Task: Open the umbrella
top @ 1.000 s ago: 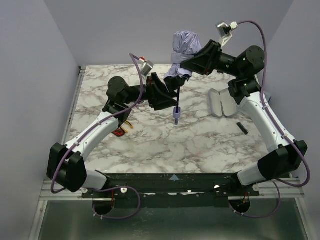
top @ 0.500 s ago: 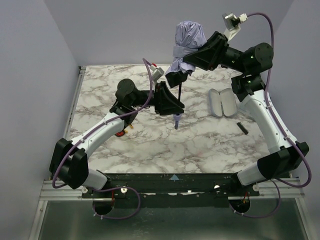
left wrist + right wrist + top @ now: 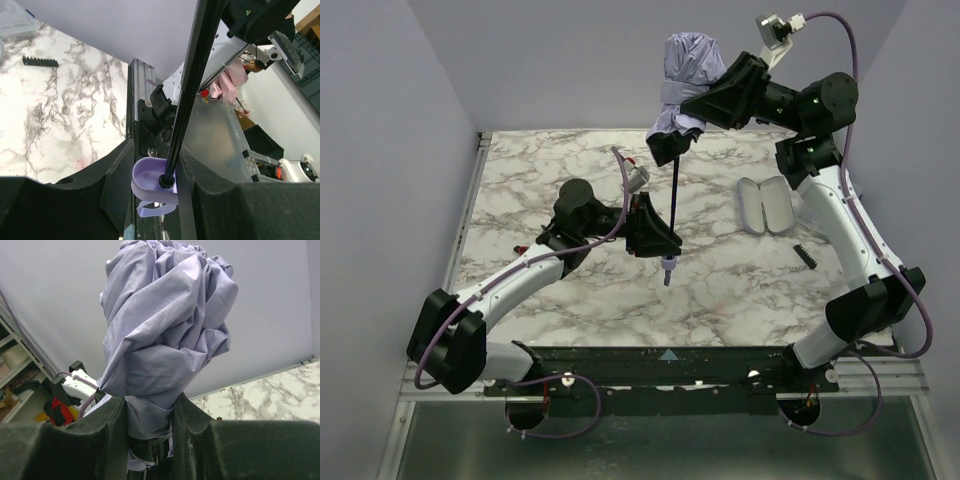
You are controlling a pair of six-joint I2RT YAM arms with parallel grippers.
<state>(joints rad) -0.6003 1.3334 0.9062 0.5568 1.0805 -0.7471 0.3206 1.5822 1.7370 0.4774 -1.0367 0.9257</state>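
Grey-veined marble bench (image 3: 570, 290), walled in by plain pale walls (image 3: 540, 60). The umbrella (image 3: 685, 75) hangs upright over the far half. The right gripper (image 3: 149, 412) clamps its bundled lavender canopy. The left gripper (image 3: 157, 165) is closing on the shaft by the small handle (image 3: 150, 177), above the surface.

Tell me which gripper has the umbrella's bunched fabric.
The right gripper, raised high at the back, clamps the umbrella by its lavender fabric; the left gripper sits low, straddling the black shaft by the handle.
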